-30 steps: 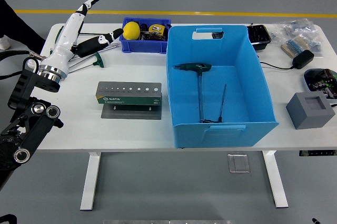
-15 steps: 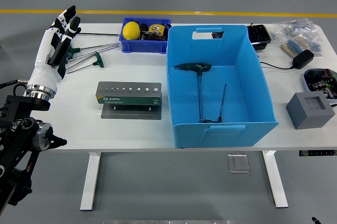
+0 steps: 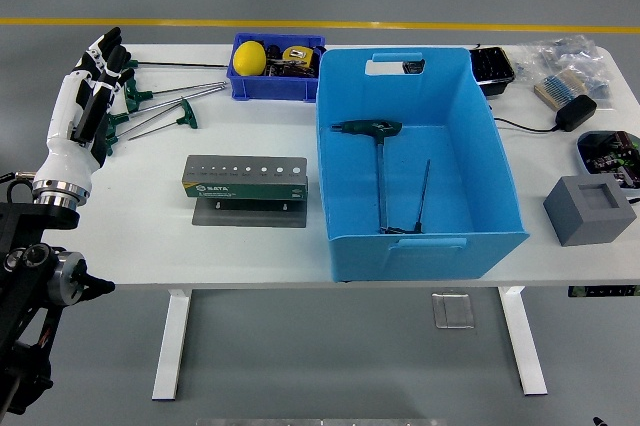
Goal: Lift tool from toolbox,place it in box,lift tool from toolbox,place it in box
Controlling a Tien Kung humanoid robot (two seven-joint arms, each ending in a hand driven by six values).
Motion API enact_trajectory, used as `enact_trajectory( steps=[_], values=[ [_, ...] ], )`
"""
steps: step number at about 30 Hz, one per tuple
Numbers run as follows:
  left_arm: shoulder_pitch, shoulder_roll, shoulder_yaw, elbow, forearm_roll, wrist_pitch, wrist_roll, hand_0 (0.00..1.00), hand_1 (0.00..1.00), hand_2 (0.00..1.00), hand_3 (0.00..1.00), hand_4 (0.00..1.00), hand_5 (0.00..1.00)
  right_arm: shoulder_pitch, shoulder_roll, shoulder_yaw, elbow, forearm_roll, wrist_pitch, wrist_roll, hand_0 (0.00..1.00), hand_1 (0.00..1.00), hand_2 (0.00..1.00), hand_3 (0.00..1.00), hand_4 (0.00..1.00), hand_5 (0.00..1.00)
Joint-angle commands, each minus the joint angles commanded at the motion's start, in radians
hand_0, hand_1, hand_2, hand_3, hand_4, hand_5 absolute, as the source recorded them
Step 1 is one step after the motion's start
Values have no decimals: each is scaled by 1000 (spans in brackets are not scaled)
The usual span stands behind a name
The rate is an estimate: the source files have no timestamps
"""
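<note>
A smooth white tabletop point(image 3: 250, 246) carries a large, glossy blue plastic box point(image 3: 415, 161) with straight walls and cut-out handle slots. Inside it lie two tools: a T-handle wrench point(image 3: 378, 161) with a dark green grip and a long thin metal shaft, and beside it a slimmer hex key point(image 3: 422, 196), both flat on the box floor. To the left of the box sits a dark green rectangular tool holder point(image 3: 244, 178) with a row of round holes along its grey top, standing on a flat grey base. Behind it is a small blue bin point(image 3: 277, 68) holding a yellow rounded object and mixed tools. At the far left of the tabletop, several more T-handle wrenches point(image 3: 165, 106) with green grips and slender steel shafts lie fanned out. The left hand point(image 3: 88, 101), white-shelled with black joints, hovers at the tabletop's left edge; its fingers point(image 3: 108, 49) are extended and loosely spread, holding nothing, just beside the green grips of those loose wrenches. A grey foam-lined block point(image 3: 590, 208) rests at the right.
</note>
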Motion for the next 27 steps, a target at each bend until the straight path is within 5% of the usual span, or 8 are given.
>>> enact_trajectory(
  steps=[15, 27],
  values=[
    [80, -44, -95, -22, 91, -45, 11, 878, 922, 970, 922, 998, 879, -17, 5, 31, 0, -36, 1, -5, 596, 523, 620, 688, 903, 951],
    [71, -51, -92, -14, 123, -66, 25, 874, 911, 964, 921, 998, 887, -35, 12, 61, 0, -47, -3, -4, 597, 521, 612, 687, 902, 952]
  ],
)
